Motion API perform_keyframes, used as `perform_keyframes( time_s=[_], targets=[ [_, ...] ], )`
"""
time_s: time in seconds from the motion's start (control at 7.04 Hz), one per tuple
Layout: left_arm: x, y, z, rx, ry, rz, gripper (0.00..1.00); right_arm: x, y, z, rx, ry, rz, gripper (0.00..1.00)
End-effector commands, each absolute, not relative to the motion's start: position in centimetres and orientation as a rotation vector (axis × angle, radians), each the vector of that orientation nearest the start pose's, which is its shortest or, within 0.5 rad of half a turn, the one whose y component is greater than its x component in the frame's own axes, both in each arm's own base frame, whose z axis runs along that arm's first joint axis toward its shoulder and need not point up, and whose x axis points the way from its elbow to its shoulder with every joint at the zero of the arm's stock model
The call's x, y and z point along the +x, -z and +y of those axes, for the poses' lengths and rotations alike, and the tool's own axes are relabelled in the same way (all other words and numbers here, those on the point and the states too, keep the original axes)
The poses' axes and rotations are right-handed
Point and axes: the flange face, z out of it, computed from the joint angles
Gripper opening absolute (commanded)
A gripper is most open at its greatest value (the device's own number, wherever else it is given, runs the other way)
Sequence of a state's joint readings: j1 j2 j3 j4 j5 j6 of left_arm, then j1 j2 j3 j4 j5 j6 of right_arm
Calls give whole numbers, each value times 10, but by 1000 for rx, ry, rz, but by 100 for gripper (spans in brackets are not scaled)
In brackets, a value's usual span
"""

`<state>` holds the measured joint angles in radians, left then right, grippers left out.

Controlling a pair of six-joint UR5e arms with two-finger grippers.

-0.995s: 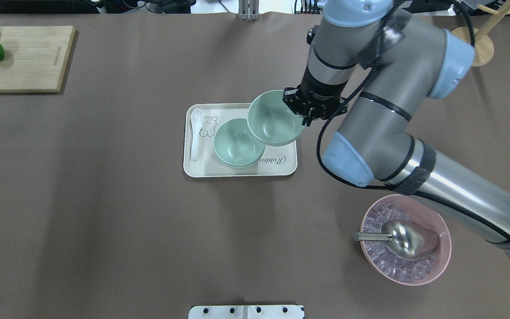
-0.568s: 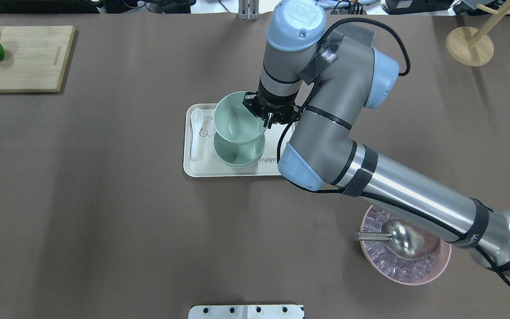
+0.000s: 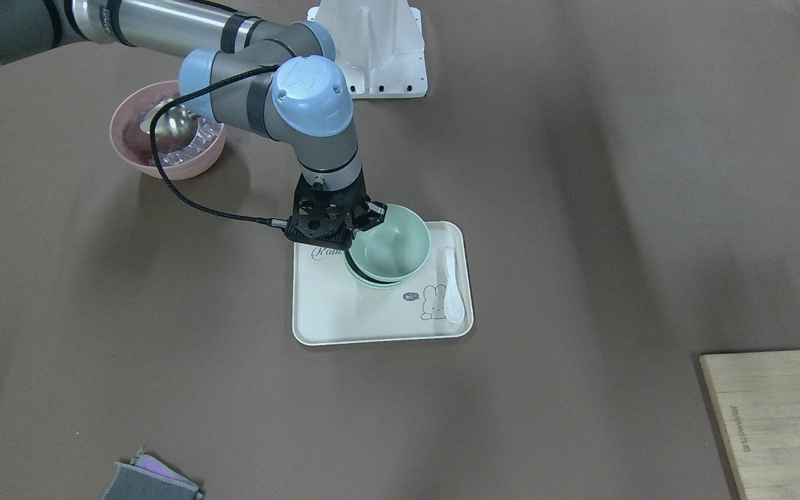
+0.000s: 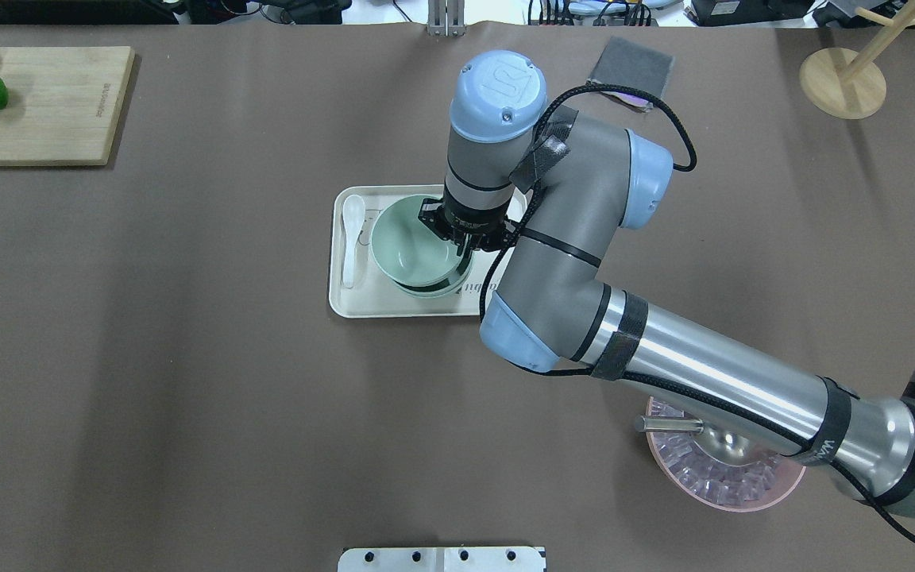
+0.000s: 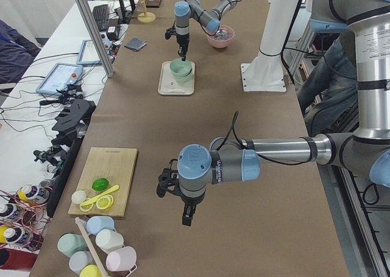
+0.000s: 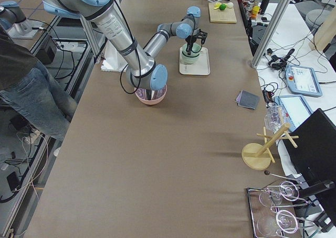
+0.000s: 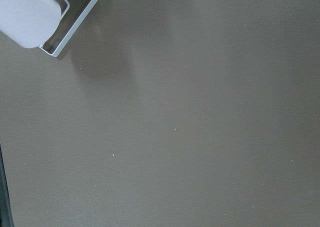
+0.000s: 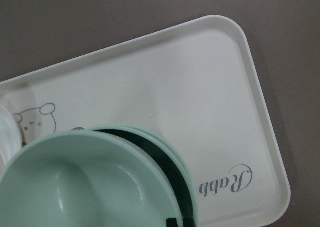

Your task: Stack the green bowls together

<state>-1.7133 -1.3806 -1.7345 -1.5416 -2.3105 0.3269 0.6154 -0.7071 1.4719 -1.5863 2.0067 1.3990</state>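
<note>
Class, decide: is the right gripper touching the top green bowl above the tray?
Touching. The overhead view shows the right gripper clamped on the rim of the top green bowl; the front-facing view agrees.

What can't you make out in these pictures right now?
Bowl count in the lower stack: overhead, the held green bowl covers it.
Pink bowl contents: overhead, the right arm covers part.

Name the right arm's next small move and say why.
Probably lower the held green bowl slightly, then open the fingers: it hangs over the stacked green bowls on the tray, and a dark gap between rims suggests it isn't seated.
</note>
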Motion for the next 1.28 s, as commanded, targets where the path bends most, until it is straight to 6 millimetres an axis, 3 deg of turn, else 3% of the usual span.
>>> perform_keyframes(
  time_s=[0.0, 1.14],
  targets=[
    [-123, -668, -395, 124, -156, 733, 98, -553, -176, -500, -104, -247, -830, 0],
    [-123, -667, -395, 124, -157, 731, 98, -555, -181, -497, -94, -245, -821, 0]
  ],
)
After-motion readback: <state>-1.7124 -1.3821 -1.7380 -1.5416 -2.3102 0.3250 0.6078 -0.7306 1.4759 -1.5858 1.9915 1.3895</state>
